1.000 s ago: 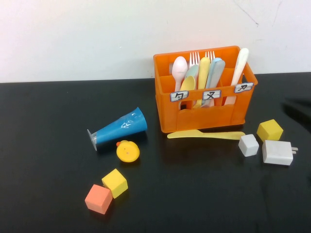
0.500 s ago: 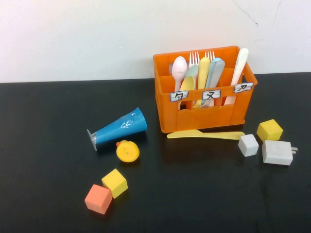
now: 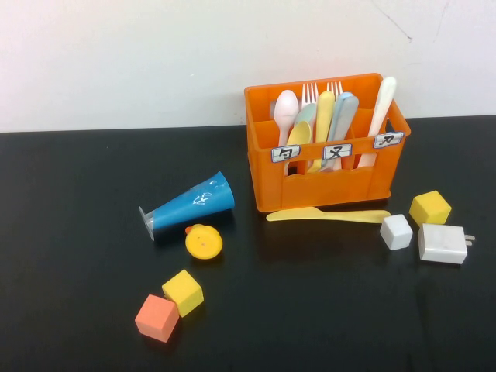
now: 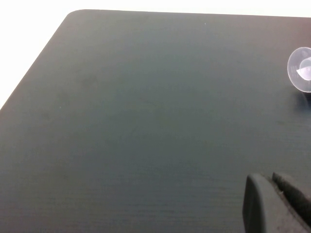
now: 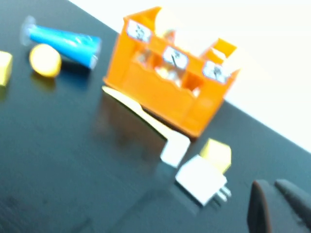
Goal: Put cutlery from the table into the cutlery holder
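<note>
I see left end effector (image 4: pixel 279 204) over bare black surface (image 4: pixel 146 121), fingers together. Pale yellow cutlery (image 3: pixel 328 215) flat, touching orange cutlery holder (image 3: pixel 325 186) front. Right end effector (image 5: pixel 279 208) together, well apart from cutlery.

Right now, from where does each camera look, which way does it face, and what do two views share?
High view: raised on the robot's side, angled down at the orange cutlery holder and pale yellow cutlery; no arm shows.
Left wrist view: faces the bare black table; left claw at the edge.
Right wrist view: faces the holder; right claw at the edge.
Shared by high and right wrist views: white charger.
</note>
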You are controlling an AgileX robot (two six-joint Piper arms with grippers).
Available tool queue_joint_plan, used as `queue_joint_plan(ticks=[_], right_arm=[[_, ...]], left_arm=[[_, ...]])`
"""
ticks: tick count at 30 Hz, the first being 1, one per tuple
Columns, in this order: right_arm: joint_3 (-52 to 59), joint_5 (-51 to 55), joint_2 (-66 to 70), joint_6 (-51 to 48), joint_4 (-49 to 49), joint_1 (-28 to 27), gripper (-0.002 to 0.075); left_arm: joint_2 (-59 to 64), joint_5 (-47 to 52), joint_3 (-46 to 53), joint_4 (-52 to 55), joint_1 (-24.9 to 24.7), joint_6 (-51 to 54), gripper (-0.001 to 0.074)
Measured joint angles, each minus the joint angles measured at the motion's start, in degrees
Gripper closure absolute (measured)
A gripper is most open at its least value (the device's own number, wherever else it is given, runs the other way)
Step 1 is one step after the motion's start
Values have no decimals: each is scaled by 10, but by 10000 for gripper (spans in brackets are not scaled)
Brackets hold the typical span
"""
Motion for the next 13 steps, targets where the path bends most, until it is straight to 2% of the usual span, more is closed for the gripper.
queue_joint_plan(ticks=[6, 13], right_arm=[[90, -63, -69, 5, 80, -126, 728], [159, -131, -89, -83, 196, -270, 728]], left_arm=[[0, 0, 0, 0, 0, 0, 736], [0, 0, 0, 0, 0, -1, 736]])
